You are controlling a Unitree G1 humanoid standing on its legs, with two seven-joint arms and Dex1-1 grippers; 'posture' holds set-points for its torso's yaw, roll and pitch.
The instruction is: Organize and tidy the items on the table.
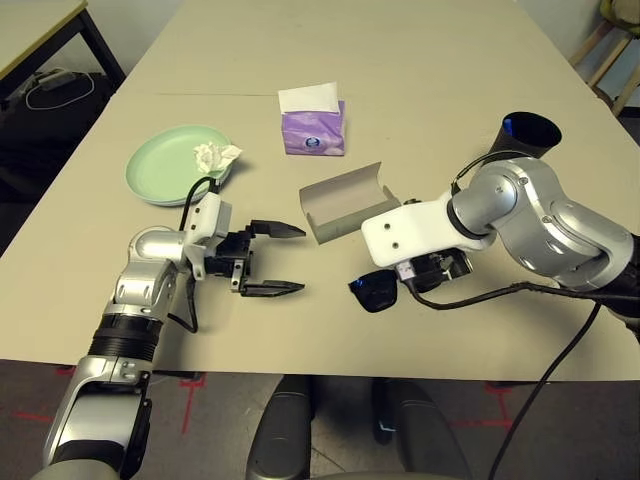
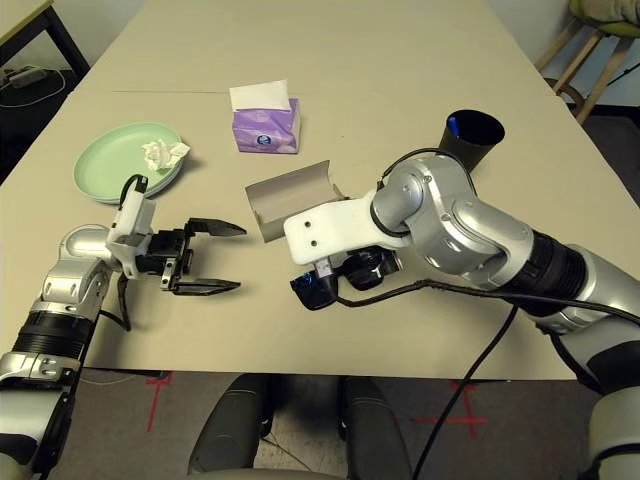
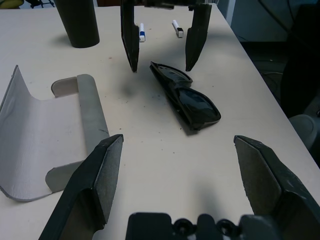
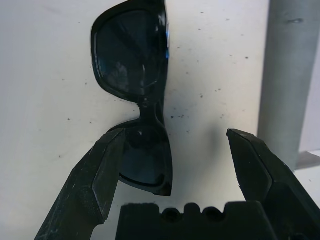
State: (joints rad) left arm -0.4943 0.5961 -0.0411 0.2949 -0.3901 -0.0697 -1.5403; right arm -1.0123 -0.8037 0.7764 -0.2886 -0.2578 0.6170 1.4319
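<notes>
We're on the pick-up of the folded black plastic sunglasses (image 3: 187, 97), lying on the smooth beige table (image 1: 420, 60) just beside the open long grey glasses case (image 1: 343, 203). Our right gripper (image 4: 172, 165) hangs over them, jaws wide, one lens end between the fingers, nothing held. Left gripper (image 1: 273, 259) hovers nearby, also wide and empty. Next move probably calls for lowering, then closing across the frame.

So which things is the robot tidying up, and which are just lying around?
For tidying:
- sunglasses, under the open right gripper
- open glasses case
- green plate with a crumpled tissue on it
- purple tissue box
- black cup

Just lying about:
- two markers on the table
- cables on the floor
- another desk
</notes>
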